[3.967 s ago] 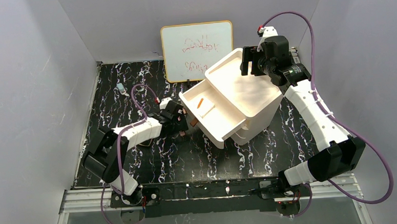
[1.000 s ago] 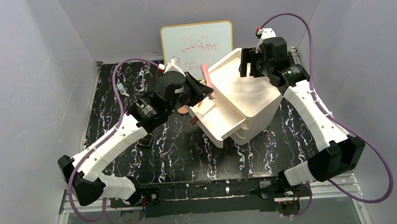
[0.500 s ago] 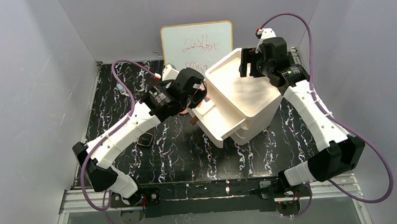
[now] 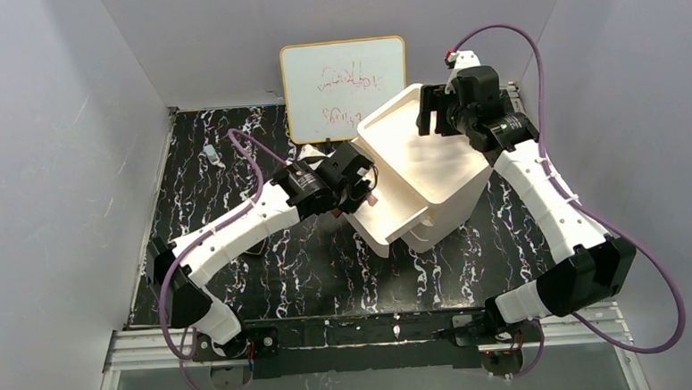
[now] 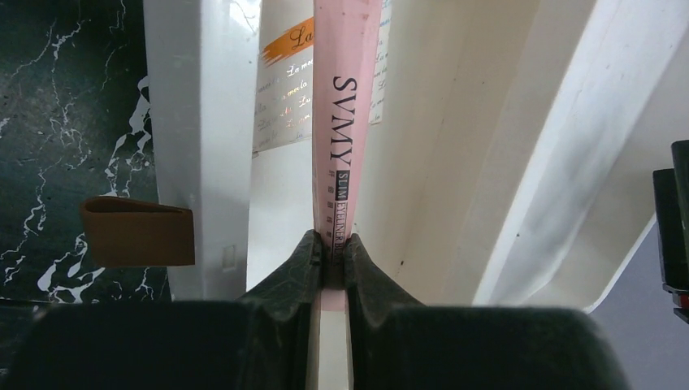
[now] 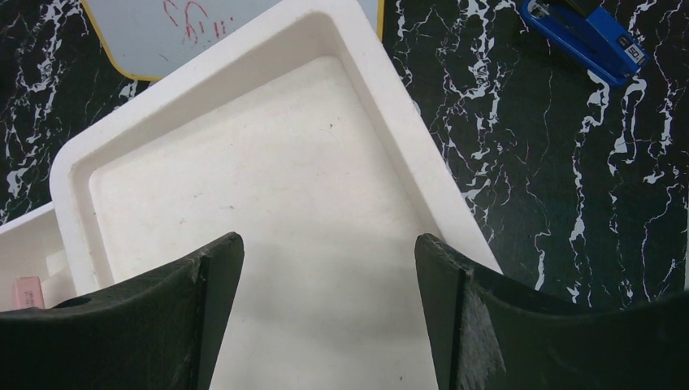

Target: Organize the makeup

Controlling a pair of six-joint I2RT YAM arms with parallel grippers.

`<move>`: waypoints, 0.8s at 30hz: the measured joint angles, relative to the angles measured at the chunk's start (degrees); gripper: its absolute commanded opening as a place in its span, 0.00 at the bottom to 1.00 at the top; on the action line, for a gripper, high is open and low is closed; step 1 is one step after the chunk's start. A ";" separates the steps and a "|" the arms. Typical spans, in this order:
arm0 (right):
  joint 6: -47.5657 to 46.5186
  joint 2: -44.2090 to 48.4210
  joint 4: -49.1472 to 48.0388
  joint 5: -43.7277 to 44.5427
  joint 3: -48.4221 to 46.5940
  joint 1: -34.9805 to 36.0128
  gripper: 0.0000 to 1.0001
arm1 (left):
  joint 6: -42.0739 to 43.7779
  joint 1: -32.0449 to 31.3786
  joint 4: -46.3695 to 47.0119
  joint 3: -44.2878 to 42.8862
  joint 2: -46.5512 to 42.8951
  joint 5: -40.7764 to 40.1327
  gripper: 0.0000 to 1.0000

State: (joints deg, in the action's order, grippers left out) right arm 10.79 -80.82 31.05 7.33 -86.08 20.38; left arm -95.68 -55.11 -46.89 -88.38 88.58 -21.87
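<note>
My left gripper (image 5: 333, 253) is shut on the slim pink bar (image 5: 344, 97), which carries black lettering. The bar points into the open top drawer (image 4: 381, 213) of the white drawer box (image 4: 430, 168). In the top view the left gripper (image 4: 363, 192) hangs over the drawer's left end. Under the bar, on the drawer floor, lies a white palette (image 5: 280, 97) with an orange label. My right gripper (image 6: 327, 244) stands open and empty above the box's recessed top (image 6: 268, 187); the top view shows this gripper (image 4: 436, 110) at the box's far corner. The bar's pink end (image 6: 28, 292) shows in the drawer.
A whiteboard (image 4: 344, 88) with red scribbles leans on the back wall behind the box. A brown drawer handle (image 5: 136, 231) sticks out at the drawer's front. A blue stapler (image 6: 587, 34) lies right of the box. A small pale item (image 4: 211, 153) sits at far left.
My left arm has swung up and to the right, bringing the pink bar from the table to above the open drawer. The right arm has held still.
</note>
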 measured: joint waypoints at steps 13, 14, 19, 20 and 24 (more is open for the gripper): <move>0.22 0.11 0.04 -0.15 1.51 0.26 0.85 | 5.11 -0.20 9.33 0.00 1.68 1.66 0.72; 0.22 0.11 0.04 -0.15 1.51 0.26 0.85 | 7.06 -0.20 10.21 -0.48 1.68 1.22 0.76; 0.22 0.13 0.04 -0.15 1.51 0.26 0.85 | 28.59 -0.17 23.17 0.20 -1.66 -0.22 0.98; 0.20 0.17 0.04 -0.15 1.53 0.26 0.85 | 34.97 -0.17 26.80 1.62 -3.67 0.31 0.98; 0.20 0.44 0.04 -0.09 1.57 0.26 0.85 | 59.87 -0.20 36.50 7.93 -14.67 2.40 0.98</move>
State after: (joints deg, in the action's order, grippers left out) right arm 10.98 -80.38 31.09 7.25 -84.51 20.64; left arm -35.81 -55.31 -10.39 -80.44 73.91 -19.46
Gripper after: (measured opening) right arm 0.853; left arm 0.982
